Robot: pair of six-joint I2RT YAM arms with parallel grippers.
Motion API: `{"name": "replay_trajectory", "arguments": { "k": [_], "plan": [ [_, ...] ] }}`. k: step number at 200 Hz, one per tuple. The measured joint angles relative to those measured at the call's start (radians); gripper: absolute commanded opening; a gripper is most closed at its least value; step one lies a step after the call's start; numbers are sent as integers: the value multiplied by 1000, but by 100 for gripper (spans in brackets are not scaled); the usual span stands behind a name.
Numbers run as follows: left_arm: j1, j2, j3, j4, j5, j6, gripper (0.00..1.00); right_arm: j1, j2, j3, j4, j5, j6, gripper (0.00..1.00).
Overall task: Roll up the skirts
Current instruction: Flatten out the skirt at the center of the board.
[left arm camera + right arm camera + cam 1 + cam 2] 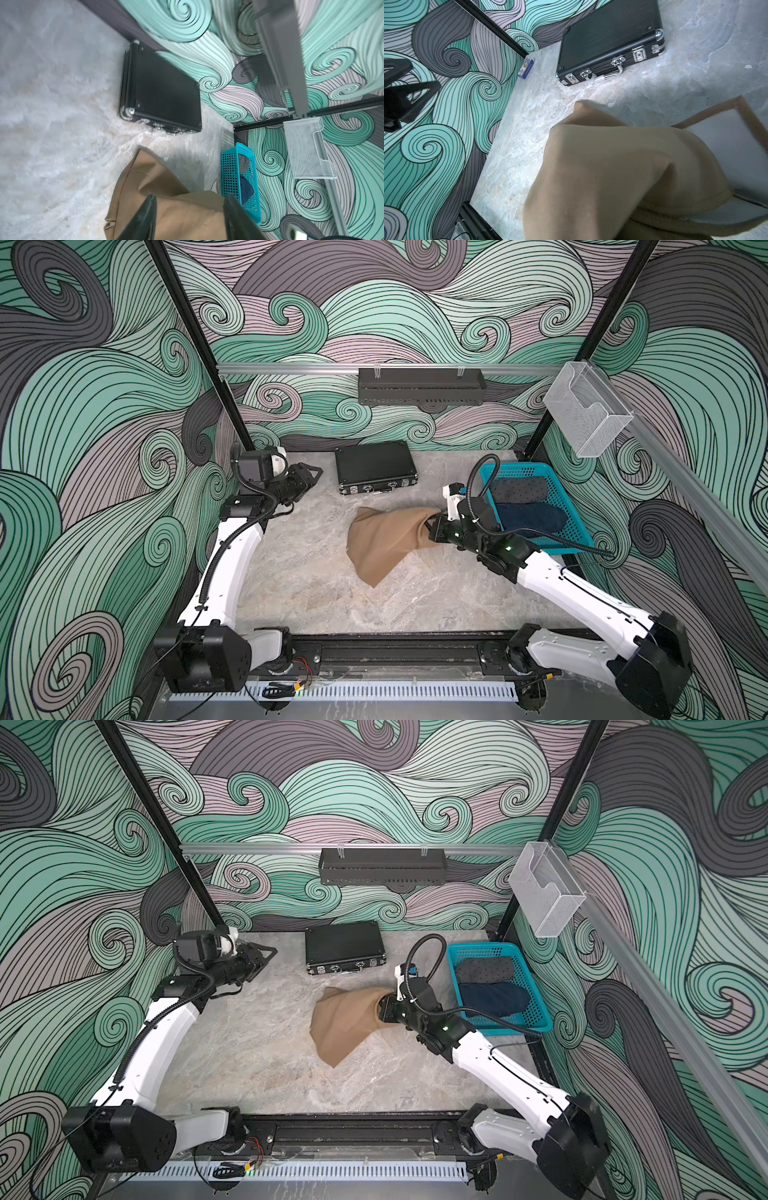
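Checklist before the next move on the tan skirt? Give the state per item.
1. Hold of right gripper on plain tan-brown cloth skirt: ok, shut on its edge.
2. Skirt flat for rolling: not ok, bunched and creased.
3. State of left gripper: ok, open, empty, apart from the cloth.
4. Skirt clear of black hard case: ok, bare table shows between them.
5. Both dotted grey skirt and dark blue denim skirt inside teal plastic basket: ok. Rolled or not: cannot tell.
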Motion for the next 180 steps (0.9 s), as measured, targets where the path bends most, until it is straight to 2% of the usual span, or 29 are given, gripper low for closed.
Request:
{"name": "replay_trajectory", "arguments": {
  "k": [15,36,55,72,96,119,149,180],
  "plan": [
    [-29,71,-50,-29,19,16,62,-8,9,-13,-38,6,-19,2],
    [-116,193,-166,-39,42,27,64,-31,23,-32,-114,18,-38,0],
    [-212,236,-263,-51,56,26,64,-68,26,-39,-176,28,-59,0],
    [-277,254,-286,-52,68,19,64,-94,17,-46,-206,32,-78,1],
    [-294,287,-285,-21,68,4,64,-114,-10,-71,-232,33,-99,1],
    [-305,302,-298,-19,20,-10,66,-129,-35,-93,-244,27,-114,1],
    [-346,217,-388,-10,-45,-23,68,-139,-45,-98,-253,18,-136,1],
    [-375,205,-485,76,-17,-55,65,-140,-49,-101,-256,4,-155,1]
  ]
}}
